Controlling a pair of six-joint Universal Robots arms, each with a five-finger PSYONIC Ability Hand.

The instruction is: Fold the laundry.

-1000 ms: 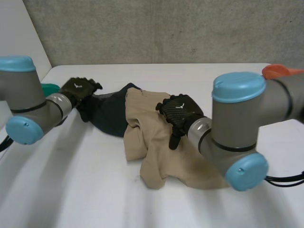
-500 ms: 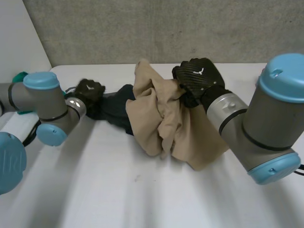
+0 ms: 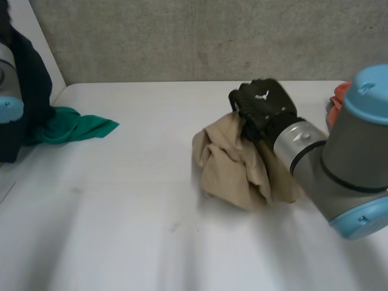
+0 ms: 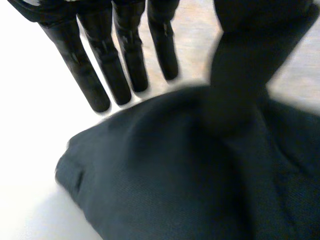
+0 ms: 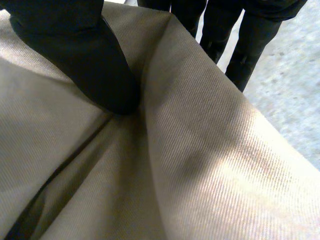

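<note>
In my head view the right robot hand (image 3: 264,104) sits on top of the beige cloth (image 3: 233,163). This cloth is bunched in a heap, with its lower part on the white counter (image 3: 139,212), right of the middle. In the right wrist view the thumb presses on a fold and the fingers (image 5: 247,40) are behind it, so this hand pinches the beige cloth. The left robot hand (image 4: 240,75) pinches the dark cloth (image 4: 165,180) between its thumb and straight fingers. The dark cloth hangs beside the left arm (image 3: 5,73) at the counter's left edge. A green cloth (image 3: 76,126) lies just beside it.
</note>
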